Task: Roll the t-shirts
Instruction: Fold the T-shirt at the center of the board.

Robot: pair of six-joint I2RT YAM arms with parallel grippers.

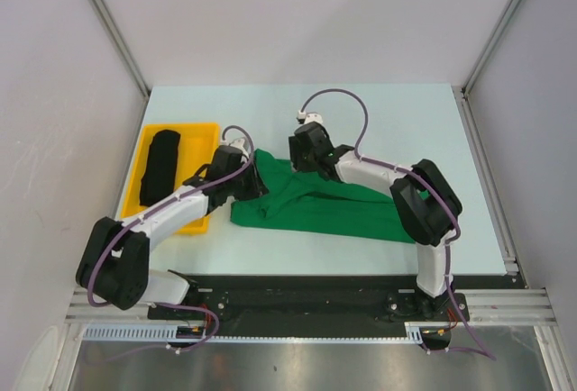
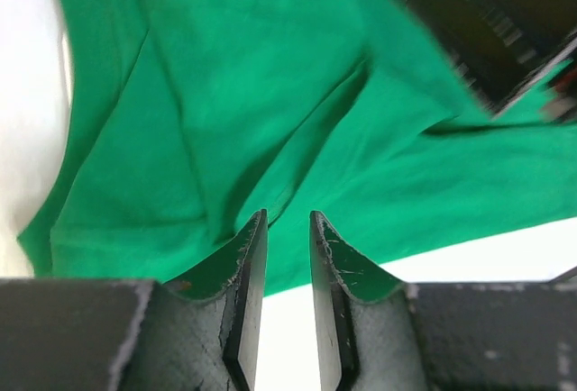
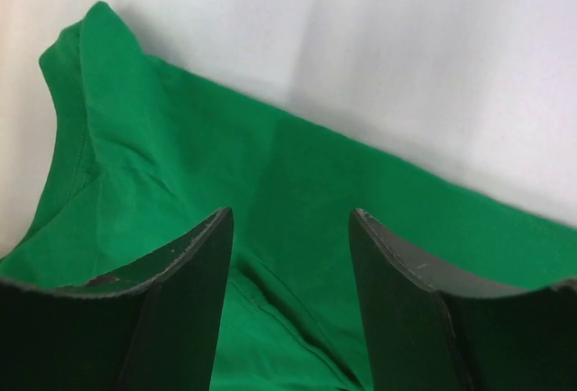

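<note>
The green shirt [image 1: 315, 206] lies rumpled at the centre of the table [image 1: 379, 112], with the black roll [image 1: 162, 168] at nine o'clock. The left claw [image 2: 288, 218] is slightly parted and the right claw [image 3: 290, 213] about half open, both empty. This looks like the straightening step, and next comes a firm hem grip.

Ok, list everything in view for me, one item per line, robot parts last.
green t-shirt: one, bright green, crumpled flat on the middle of the table
black t-shirt: one, black, rolled, lying in the tray
tray: one, yellow, left side of the table
table: one, pale, under everything
left arm: one, white and black, reaching past the tray
right arm: one, white and black, bent over the green t-shirt
left gripper: one, black, narrowly open above green cloth
right gripper: one, black, about half open above green cloth
</note>
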